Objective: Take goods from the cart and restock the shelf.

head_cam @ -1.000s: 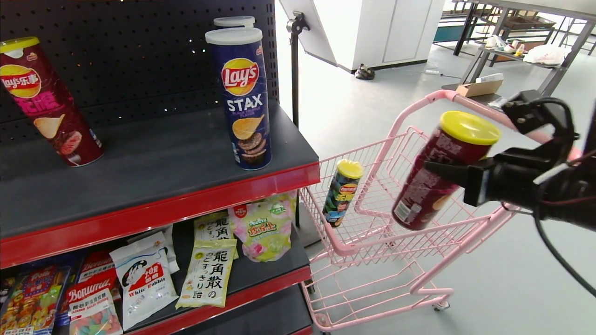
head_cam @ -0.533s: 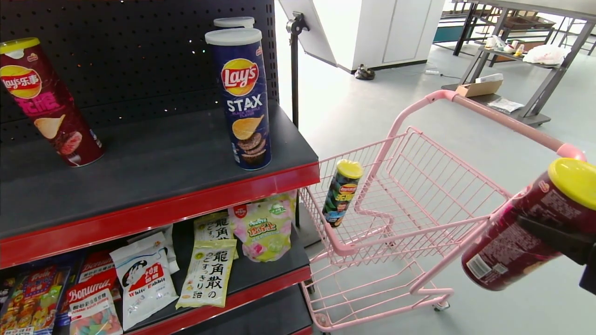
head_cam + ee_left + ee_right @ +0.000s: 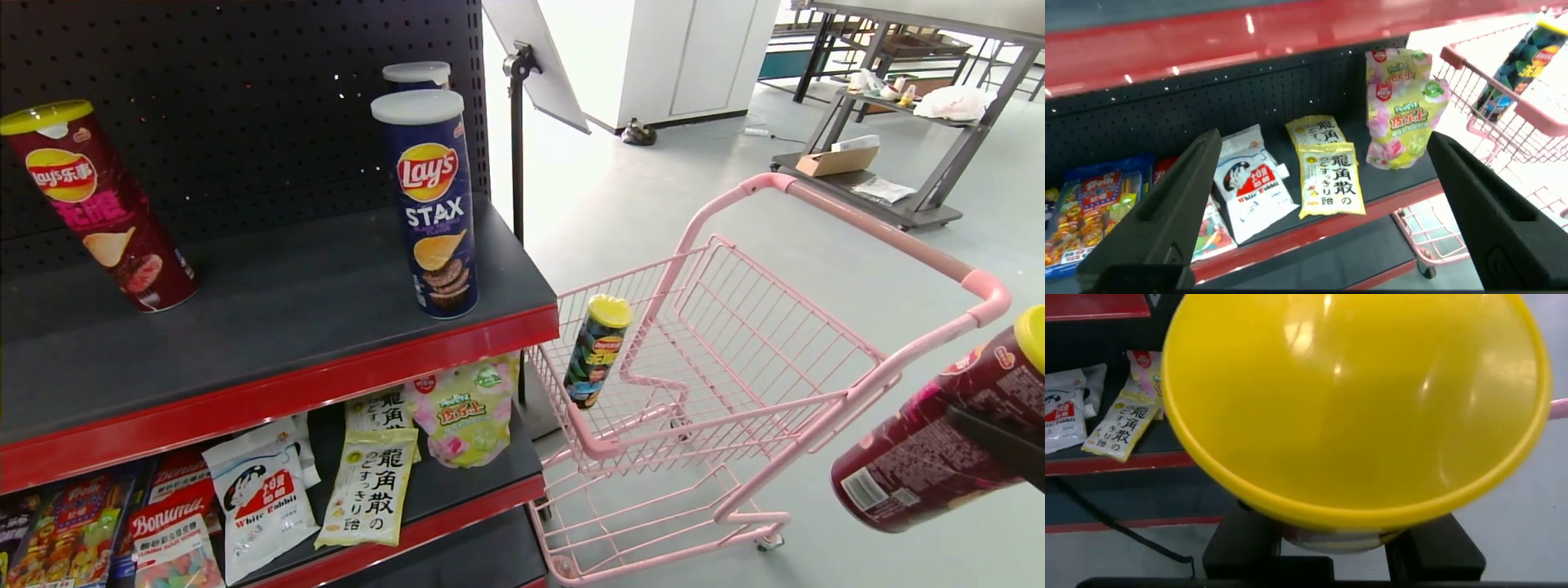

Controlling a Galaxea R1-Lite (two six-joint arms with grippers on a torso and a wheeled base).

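At my right side, my right gripper [image 3: 1004,449] is clamped on a tilted dark red chip can [image 3: 922,465], just outside the pink cart [image 3: 882,233]. My left gripper [image 3: 1323,139] hangs with its fingers wide apart before the snack bags [image 3: 1327,175]. Beyond, a green can [image 3: 596,351] stands in the cart, and a blue can [image 3: 433,204] stands on the upper shelf [image 3: 286,310].
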